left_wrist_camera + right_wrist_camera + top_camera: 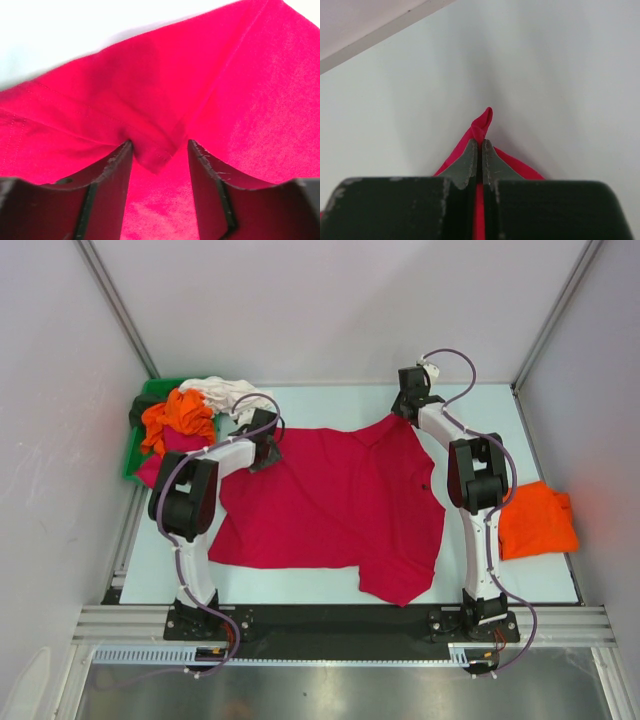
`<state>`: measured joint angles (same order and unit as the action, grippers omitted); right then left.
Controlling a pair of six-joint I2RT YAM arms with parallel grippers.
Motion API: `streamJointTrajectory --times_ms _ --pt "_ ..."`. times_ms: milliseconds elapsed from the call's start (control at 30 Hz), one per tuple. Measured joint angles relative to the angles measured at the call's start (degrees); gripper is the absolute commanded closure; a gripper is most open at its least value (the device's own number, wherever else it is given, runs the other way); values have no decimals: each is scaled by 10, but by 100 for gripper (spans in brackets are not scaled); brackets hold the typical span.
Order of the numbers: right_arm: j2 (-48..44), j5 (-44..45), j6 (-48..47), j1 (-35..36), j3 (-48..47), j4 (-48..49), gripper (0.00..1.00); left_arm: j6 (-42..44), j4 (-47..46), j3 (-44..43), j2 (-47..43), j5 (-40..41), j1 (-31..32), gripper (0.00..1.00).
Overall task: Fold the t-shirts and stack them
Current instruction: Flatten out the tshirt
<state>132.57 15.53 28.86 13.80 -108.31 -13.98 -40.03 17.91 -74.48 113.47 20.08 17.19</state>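
A large crimson-red t-shirt (330, 505) lies spread on the white table, its lower right part folded under in a point. My left gripper (265, 445) is at its far left corner. In the left wrist view the left gripper (159, 150) is open, with a folded corner of the red cloth (240, 100) between the fingers, not pinched. My right gripper (408, 405) is at the shirt's far right corner. In the right wrist view the right gripper (480, 142) is shut on a tip of the red cloth (484, 120), just above the table.
A folded orange t-shirt (537, 520) lies at the right, beside the right arm. A green bin (133, 455) at the far left holds an orange shirt (180, 418), a white one (225, 392), a dark one (140, 412) and a magenta one (150, 472). Walls enclose the table.
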Motion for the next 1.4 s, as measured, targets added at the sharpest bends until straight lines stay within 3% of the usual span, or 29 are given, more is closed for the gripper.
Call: streamJointTrajectory --times_ms 200,333,633,933,1200,1400 --pt "0 0 0 1 1 2 100 1 0 0 0 0 -1 73" --pt "0 0 0 1 1 2 100 2 0 0 0 1 -3 100" --pt "0 0 0 2 1 2 100 11 7 -16 0 7 -11 100" --pt "0 0 0 2 3 5 100 27 21 -134 6 23 -39 100" --pt "-1 0 0 0 7 8 100 32 62 -258 110 38 -67 94" --pt "-5 -4 0 -3 28 19 100 30 99 -289 158 53 -82 88"
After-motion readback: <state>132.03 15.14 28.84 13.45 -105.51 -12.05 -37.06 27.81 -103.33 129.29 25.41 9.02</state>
